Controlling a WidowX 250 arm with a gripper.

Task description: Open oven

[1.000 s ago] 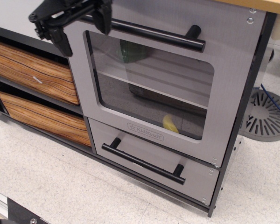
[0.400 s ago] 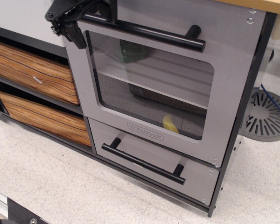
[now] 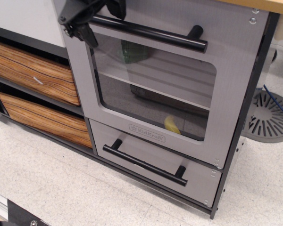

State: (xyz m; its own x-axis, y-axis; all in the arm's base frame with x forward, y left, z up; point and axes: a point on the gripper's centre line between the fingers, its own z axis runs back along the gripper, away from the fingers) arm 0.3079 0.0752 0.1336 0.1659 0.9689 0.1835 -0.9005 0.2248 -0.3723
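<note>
The black end effector (image 3: 92,16) sits in the upper left of the frame, cut off by the top edge, so only its lower part shows. It overlaps the left end of the long black bar handle (image 3: 151,33) of the oven door. One black finger (image 3: 87,34) hangs below the bar, but whether the fingers are apart or clamped on the bar cannot be told, since dark parts merge there.

The grey brushed-metal-look toy oven (image 3: 153,134) fills the centre of the frame, its door flush with the cabinet, shut. Through the large clear window (image 3: 151,84) a white shelf (image 3: 146,87) crosses the inside. Above the shelf a green item (image 3: 134,51) is dim behind glare and hard to identify. Below the shelf, at the lower right of the window, lies a small yellow object (image 3: 172,125), its shape unclear.

Under the oven is one shorter grey windowless drawer (image 3: 132,148) with its own black handle (image 3: 146,162). At the left of the frame are two wood-grain drawers, the upper (image 3: 33,70) and the lower (image 3: 42,117), only the upper cut off by the left edge. At the right edge a grey slotted disc (image 3: 271,115) lies on the speckled floor (image 3: 61,188), partly hidden behind the cabinet's black side.
</note>
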